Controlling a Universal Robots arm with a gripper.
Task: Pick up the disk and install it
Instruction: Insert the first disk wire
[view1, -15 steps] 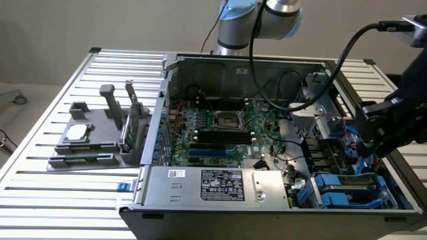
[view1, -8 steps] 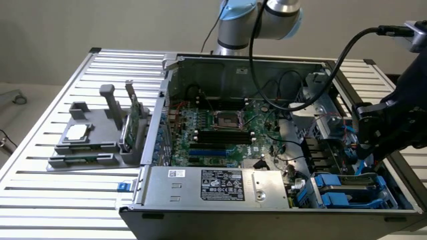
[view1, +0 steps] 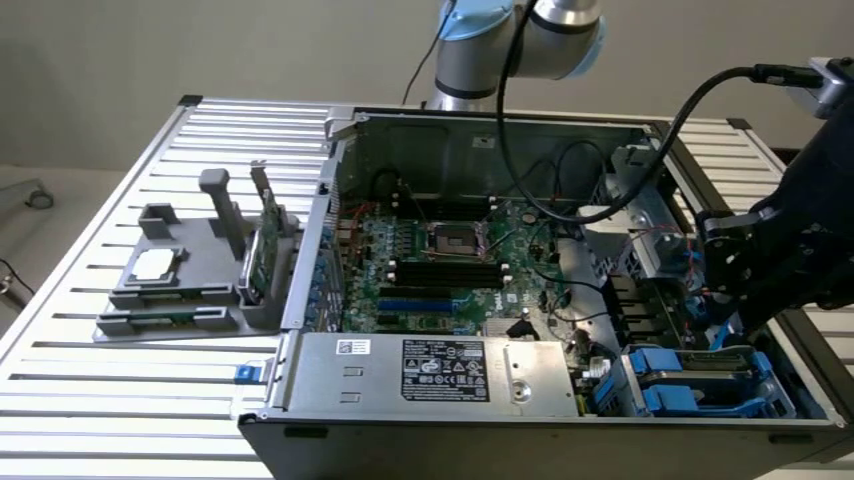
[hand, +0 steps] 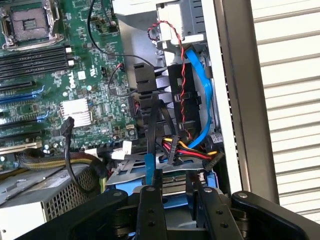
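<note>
Slatted metal surface (view1: 80, 400) underneath it all, and on it the open computer case (view1: 641, 440), lying on its side. My arm (view1: 521, 40) reaches over to the exterior view's right, down to the case's near corner there. Green motherboard (view1: 441, 260) across the middle of the case, boxy grey power supply (view1: 441, 375) along the front wall. Outside the case, at the exterior view's left, the grey fixture (view1: 174, 300) carries an upright green circuit card (view1: 271, 240) and a flat silver square piece (view1: 154, 265). Now the disk (hand: 175, 181): it sits below my jaws, blue rails showing, low in the corner bay beside the power supply. Just past it, a blue ribbon cable (hand: 202, 95) hangs against the bay.
</note>
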